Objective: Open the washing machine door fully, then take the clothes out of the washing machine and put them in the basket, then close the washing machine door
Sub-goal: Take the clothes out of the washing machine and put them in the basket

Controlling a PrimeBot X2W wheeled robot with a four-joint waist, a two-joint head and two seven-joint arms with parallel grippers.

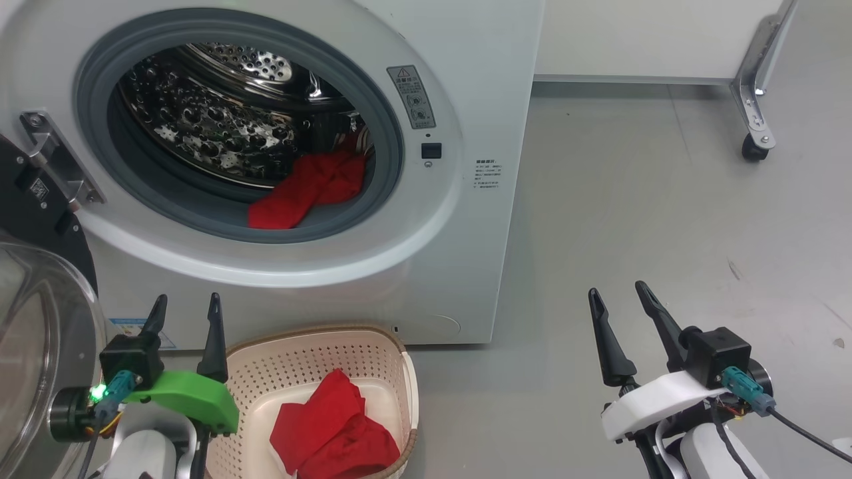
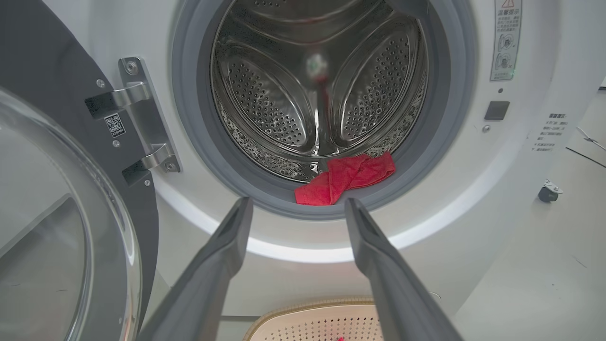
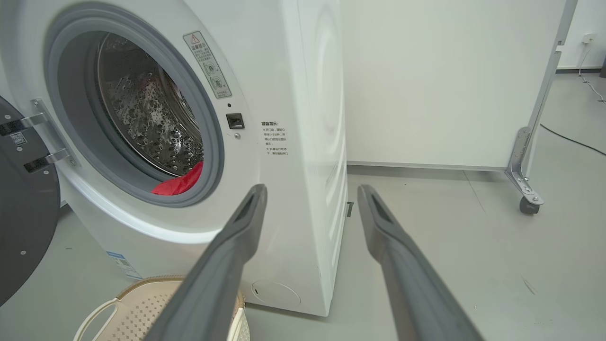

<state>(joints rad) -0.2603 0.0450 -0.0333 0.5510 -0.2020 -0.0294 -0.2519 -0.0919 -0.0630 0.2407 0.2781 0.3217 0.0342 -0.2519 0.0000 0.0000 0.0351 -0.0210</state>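
Well, with your left gripper (image 1: 187,299) spread and empty by the basket (image 1: 266,338), aim for the light, limp red garment (image 1: 307,189) slumped on the grey gasket (image 1: 379,193), pinching its bunched upper fold because loose cloth probably sags and slips, while your right gripper (image 1: 616,289) hangs spread too.

perforated steel drum (image 1: 219,113), red cloth (image 1: 309,189) — plastic basket (image 1: 299,359)

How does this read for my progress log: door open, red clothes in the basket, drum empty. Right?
The drum is not empty: the head view shows a red garment at its front. The door is open; red clothes are in the basket.
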